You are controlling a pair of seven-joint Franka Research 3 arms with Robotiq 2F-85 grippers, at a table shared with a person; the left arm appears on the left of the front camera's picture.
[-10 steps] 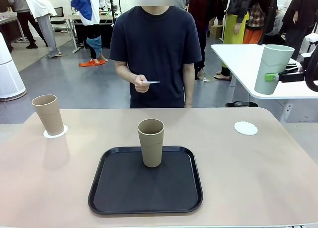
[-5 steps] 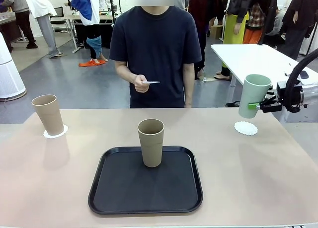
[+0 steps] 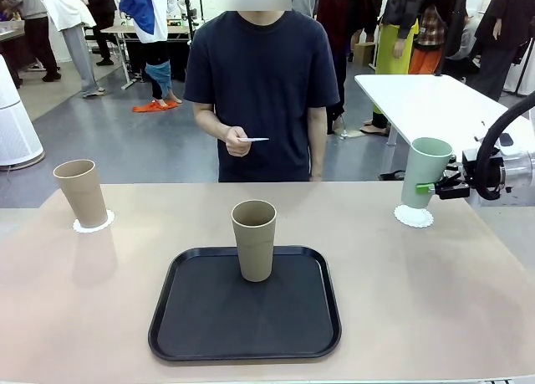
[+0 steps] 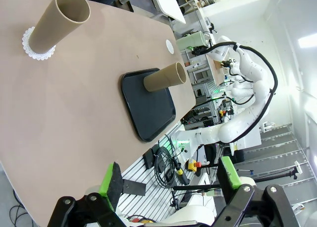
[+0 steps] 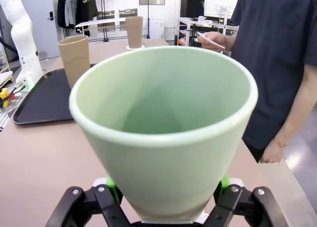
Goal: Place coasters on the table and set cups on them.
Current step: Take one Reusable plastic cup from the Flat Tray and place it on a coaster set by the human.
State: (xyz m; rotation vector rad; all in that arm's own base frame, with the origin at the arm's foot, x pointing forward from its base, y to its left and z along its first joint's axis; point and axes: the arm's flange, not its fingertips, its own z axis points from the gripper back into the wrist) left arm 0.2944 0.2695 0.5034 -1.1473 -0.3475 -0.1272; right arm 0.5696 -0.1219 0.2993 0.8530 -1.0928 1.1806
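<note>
My right gripper (image 3: pixel 438 187) is shut on a mint green cup (image 3: pixel 425 173), held upright with its base at the white coaster (image 3: pixel 414 217) on the table's far right; I cannot tell if they touch. In the right wrist view that cup (image 5: pixel 163 133) sits between the gripper's (image 5: pixel 167 185) green pads. A tan cup (image 3: pixel 81 192) stands on a coaster (image 3: pixel 92 226) at the far left. Another tan cup (image 3: pixel 253 239) stands on the black tray (image 3: pixel 245 304). My left gripper (image 4: pixel 170 177) hangs open with nothing in it, above the table's (image 4: pixel 74 118) left side.
A person stands at the far edge holding a thin white card (image 3: pixel 253 139) in one hand (image 3: pixel 237 140). A white side table (image 3: pixel 426 104) stands beyond the right corner. Bare tabletop (image 3: pixel 435 292) lies around the tray.
My right gripper has carried the mint green cup down and left from over the white side table to the right coaster. The left arm and the tan cups have not moved.
</note>
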